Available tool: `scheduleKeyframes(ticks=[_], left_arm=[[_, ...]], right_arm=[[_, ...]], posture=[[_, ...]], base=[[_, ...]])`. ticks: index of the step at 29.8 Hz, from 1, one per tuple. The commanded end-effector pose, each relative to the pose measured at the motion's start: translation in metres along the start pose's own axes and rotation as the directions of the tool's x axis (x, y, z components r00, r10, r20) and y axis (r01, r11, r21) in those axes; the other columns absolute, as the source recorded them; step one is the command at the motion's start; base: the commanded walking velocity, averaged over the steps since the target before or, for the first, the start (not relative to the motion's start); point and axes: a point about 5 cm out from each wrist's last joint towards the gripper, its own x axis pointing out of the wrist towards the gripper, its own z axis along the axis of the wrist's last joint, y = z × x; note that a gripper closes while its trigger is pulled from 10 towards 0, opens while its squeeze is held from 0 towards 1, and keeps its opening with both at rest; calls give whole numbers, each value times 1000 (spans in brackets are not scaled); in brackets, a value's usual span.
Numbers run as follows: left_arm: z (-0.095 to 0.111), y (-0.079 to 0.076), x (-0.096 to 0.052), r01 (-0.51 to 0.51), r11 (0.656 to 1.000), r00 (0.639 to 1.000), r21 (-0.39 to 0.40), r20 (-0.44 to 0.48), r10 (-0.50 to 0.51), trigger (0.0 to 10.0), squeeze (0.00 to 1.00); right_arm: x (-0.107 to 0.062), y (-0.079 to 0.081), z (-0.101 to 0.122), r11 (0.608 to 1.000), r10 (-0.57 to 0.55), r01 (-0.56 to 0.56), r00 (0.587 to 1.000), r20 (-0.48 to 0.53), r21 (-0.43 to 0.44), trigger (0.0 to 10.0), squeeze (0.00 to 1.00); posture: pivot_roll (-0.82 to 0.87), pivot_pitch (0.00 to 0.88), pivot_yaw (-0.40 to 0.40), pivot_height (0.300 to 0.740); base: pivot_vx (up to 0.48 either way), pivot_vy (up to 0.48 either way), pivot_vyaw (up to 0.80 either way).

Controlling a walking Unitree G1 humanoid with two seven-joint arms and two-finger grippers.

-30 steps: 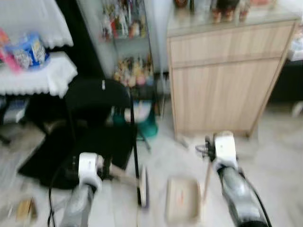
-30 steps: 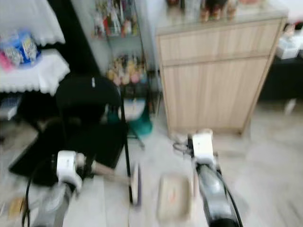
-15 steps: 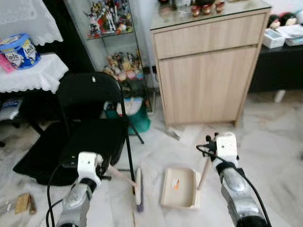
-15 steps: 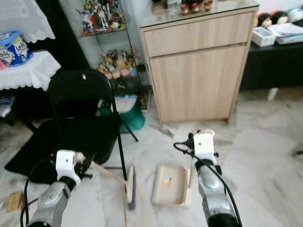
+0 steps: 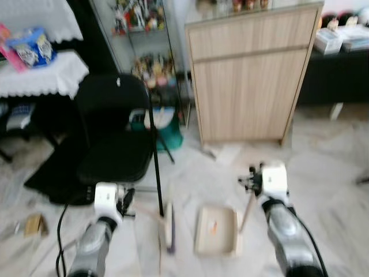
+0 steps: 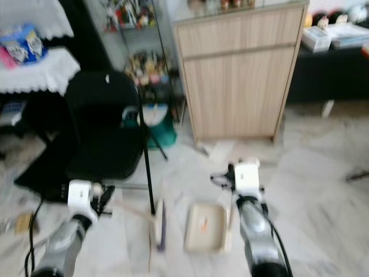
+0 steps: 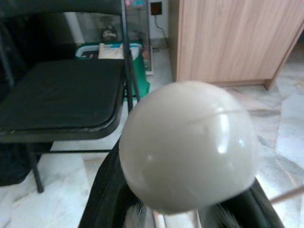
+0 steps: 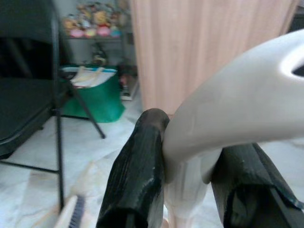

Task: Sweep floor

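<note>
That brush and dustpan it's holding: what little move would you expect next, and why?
Probably a short sweep of the brush in the left gripper toward the dustpan, which the right gripper holds by its handle. The brush head sits beside the pan's side, and one orange scrap already lies inside.

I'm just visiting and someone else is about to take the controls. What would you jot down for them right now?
Left hand: shut on the brush handle; brush head rests on the floor beside the black chair.
Right hand: shut on the dustpan handle; the pan lies flat on the floor just right of the brush.
Done: both tools are in hand, and a small orange scrap sits in the pan.
Left: litter lies at far left near the chair.
</note>
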Motion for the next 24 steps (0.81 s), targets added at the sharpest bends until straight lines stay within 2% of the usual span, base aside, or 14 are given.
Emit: scheduleKeyframes(ticks=[1,5,13,20,21,22,24], left_arm=[[4,9,-1,-47,999,999,4,20,47,10000,0],[4,11,-1,-75,997,997,-9,25,75,10000,0],[12,14,2,-181,983,980,-32,73,183,10000,0],[32,28,-4,-291,956,937,-46,188,294,10000,0],[41,33,-6,-321,946,917,-48,233,323,10000,0],[41,33,-6,-321,946,917,-48,233,323,10000,0],[57,39,-11,-359,932,884,-38,308,353,10000,0]], right_arm=[[0,8,0,999,30,-29,1000,-4,17,10000,0],[2,10,2,999,43,-43,999,2,24,10000,0],[11,17,15,994,107,-107,994,31,13,10000,0],[23,19,30,989,148,-149,987,64,9,10000,0],[27,20,34,986,163,-164,984,73,13,10000,0],[27,20,34,986,163,-164,984,73,13,10000,0],[33,29,41,980,195,-197,977,82,9,10000,0]], posture=[[-223,0,171,740],[-224,0,157,740],[-190,0,77,740],[-113,0,4,740],[-82,0,-16,740],[-82,0,-16,740],[-42,0,-36,740]], base=[[-285,0,0],[-278,0,0],[0,0,0],[0,0,0],[0,0,0],[0,0,0],[0,0,0]])
